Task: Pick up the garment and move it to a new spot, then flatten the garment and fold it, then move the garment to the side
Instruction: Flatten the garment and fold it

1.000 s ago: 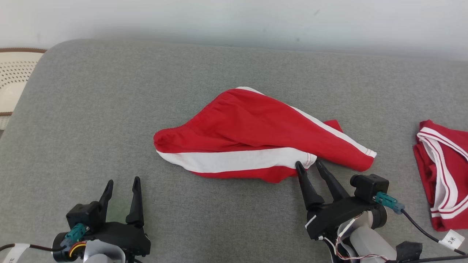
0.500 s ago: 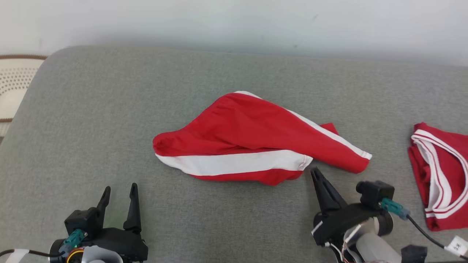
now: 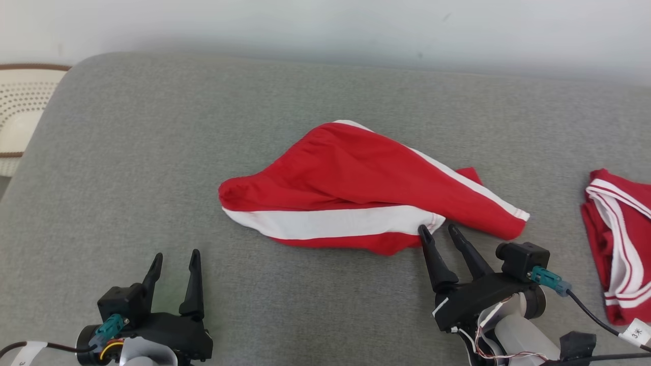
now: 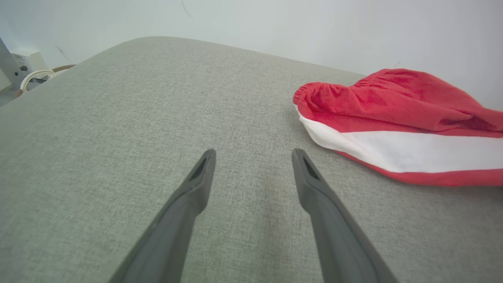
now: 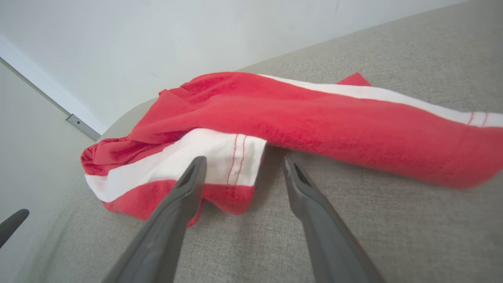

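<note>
The garment [image 3: 356, 188], red shorts with broad white stripes, lies crumpled in the middle of the grey cushion [image 3: 152, 152]. My right gripper [image 3: 440, 231] is open, its tips at the garment's near right hem. In the right wrist view the garment [image 5: 314, 118] spreads just ahead of the right gripper [image 5: 243, 163]; one finger crosses the white hem corner, the other is over bare cushion. Nothing is gripped. My left gripper [image 3: 175, 256] stands open at the lower left, well apart from the cloth. In the left wrist view the left gripper [image 4: 253, 155] is over bare cushion, the garment [image 4: 393, 118] to its right.
A second red-and-white garment [image 3: 615, 239] lies at the cushion's right edge. A white perforated basket [image 3: 20, 112] sits beyond the left edge. A pale wall runs behind. Bare cushion stretches left of and behind the shorts.
The right gripper was open at the hem, stood shut and slightly back half a second ago, and is open at the hem again. The garment is unmoved. The head camera shifted slightly.
</note>
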### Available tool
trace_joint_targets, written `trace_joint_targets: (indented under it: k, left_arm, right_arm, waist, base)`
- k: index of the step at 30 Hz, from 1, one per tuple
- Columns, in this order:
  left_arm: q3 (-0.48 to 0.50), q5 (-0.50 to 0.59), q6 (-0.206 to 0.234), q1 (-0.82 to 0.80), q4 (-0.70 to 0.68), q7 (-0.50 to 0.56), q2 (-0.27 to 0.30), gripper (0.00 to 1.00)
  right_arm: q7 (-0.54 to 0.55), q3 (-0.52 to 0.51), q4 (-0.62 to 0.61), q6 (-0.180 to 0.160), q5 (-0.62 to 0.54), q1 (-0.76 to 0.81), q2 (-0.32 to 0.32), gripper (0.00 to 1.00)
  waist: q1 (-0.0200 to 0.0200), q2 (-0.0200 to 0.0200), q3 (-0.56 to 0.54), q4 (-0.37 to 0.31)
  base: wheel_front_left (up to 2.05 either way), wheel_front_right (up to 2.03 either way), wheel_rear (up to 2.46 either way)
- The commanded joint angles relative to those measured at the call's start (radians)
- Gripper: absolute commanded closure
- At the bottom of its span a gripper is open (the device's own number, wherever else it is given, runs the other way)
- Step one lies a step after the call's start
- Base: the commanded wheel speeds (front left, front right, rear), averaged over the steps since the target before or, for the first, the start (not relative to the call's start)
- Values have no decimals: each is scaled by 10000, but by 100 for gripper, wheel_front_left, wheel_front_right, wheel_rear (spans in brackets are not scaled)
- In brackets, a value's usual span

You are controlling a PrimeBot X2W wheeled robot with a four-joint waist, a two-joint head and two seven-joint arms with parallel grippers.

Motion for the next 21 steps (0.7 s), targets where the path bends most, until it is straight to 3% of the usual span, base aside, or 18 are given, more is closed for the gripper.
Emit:
trace_joint_targets:
  k: [1, 4, 5, 8, 10, 21]
  left_arm:
    - [30, 47, 17, -2, -5, -39, 11, 0]
    - [37, 43, -2, -6, -27, -39, 11, 0]
    - [16, 45, 12, -2, -51, -39, 8, 0]
    - [17, 50, 16, 22, -115, -39, 9, 0]
    - [60, 80, 11, 42, -153, -39, 9, 0]
    - [184, 75, -66, 281, -38, -39, 7, 0]
  right_arm:
    - [0, 13, 76, -5, 60, -75, -2, 12]
    - [1, 32, 210, -5, 64, -128, -39, 20]
    - [1, 74, 276, -5, 59, -142, -60, 28]
    - [1, 109, 394, -5, 73, -263, -37, 62]
    - [1, 142, 361, -5, 77, -315, -36, 98]
    - [-1, 627, -459, -5, 247, 432, -779, 100]
  waist:
    - [0, 0, 109, 194]
    - [0, 0, 125, 297]
    - [0, 0, 136, 342]
    - [0, 0, 156, 413]
    - [0, 0, 162, 410]
    - [0, 0, -413, -391]
  base:
    - [0, 0, 0]
    - [0, 0, 0]
    - [0, 0, 0]
    - [0, 0, 0]
    - [0, 0, 0]
    - [0, 0, 0]
